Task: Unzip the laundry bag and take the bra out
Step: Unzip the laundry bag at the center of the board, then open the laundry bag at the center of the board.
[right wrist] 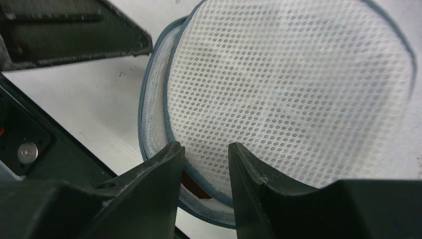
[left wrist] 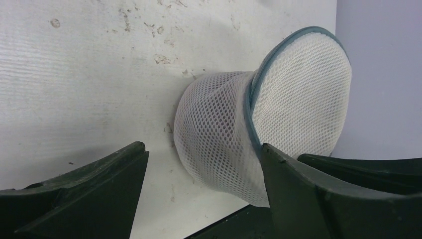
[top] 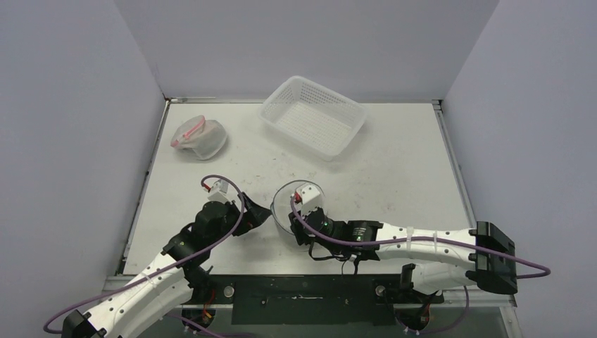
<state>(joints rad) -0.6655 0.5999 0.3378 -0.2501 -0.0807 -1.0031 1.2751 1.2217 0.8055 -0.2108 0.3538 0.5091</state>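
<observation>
Two hands flank the mesh laundry bag (top: 284, 211), lower centre overhead. My left hand (left wrist: 204, 148): wide open, empty. My right hand (right wrist: 205, 147): half-closed astride the zipper rim (right wrist: 149, 124), grip unclear. Unzipping stage, I judge; next calls for a firm pinch, then drawing along that rim.

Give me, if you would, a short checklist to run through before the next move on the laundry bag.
1. Laundry bag lies between both grippers: ok.
2. Left gripper open, bag just ahead of its fingers: ok.
3. Right gripper at the bag's grey-blue rim, jaws apart: ok.
4. Zipper pull located: cannot tell.
5. Bag unzipped: cannot tell.
6. White basket stands apart from both arms: ok.
</observation>
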